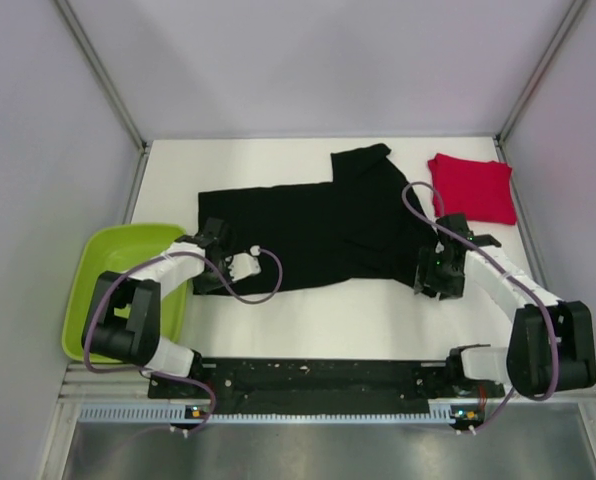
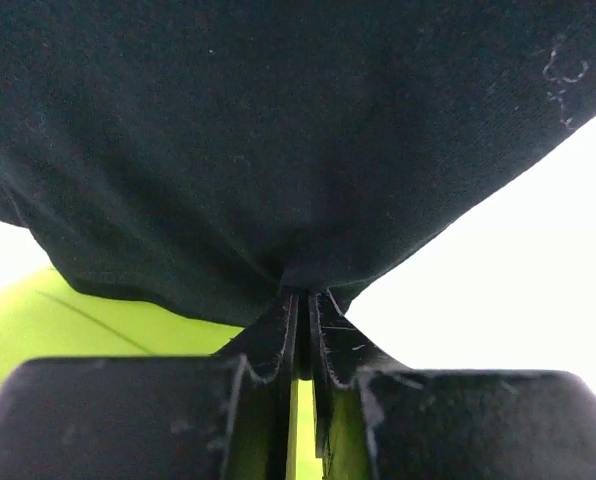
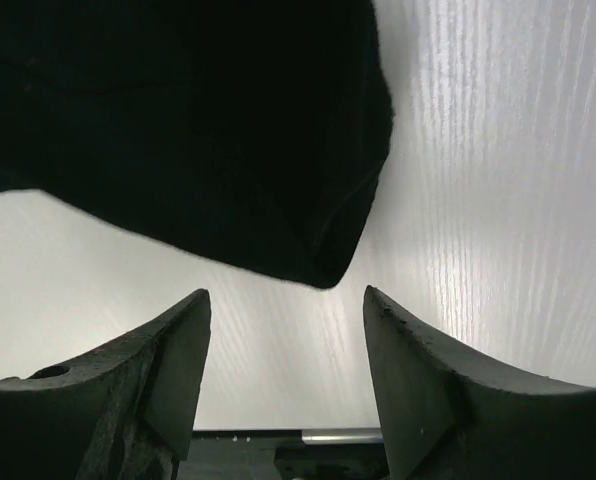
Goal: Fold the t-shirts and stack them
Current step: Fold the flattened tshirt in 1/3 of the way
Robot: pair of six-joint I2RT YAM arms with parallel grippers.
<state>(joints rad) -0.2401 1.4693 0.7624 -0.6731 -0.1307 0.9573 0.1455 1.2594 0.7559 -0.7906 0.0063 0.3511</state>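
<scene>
The black t-shirt [image 1: 318,225] lies spread across the middle of the white table [image 1: 358,325], one sleeve pointing to the back. The red t-shirt [image 1: 472,187], a small folded square, lies at the back right. My left gripper [image 1: 209,262] is shut on the black shirt's left edge; in the left wrist view the black shirt [image 2: 278,130] is pinched between the closed fingers [image 2: 323,330]. My right gripper [image 1: 428,272] is open at the shirt's near right corner; in the right wrist view that corner [image 3: 323,255] hangs just ahead of the spread fingertips [image 3: 193,310].
A lime-green plastic tray [image 1: 118,280] sits at the table's left edge beside my left arm, and shows under the shirt in the left wrist view [image 2: 68,320]. Grey walls enclose the table on three sides. A black rail [image 1: 318,375] runs along the near edge.
</scene>
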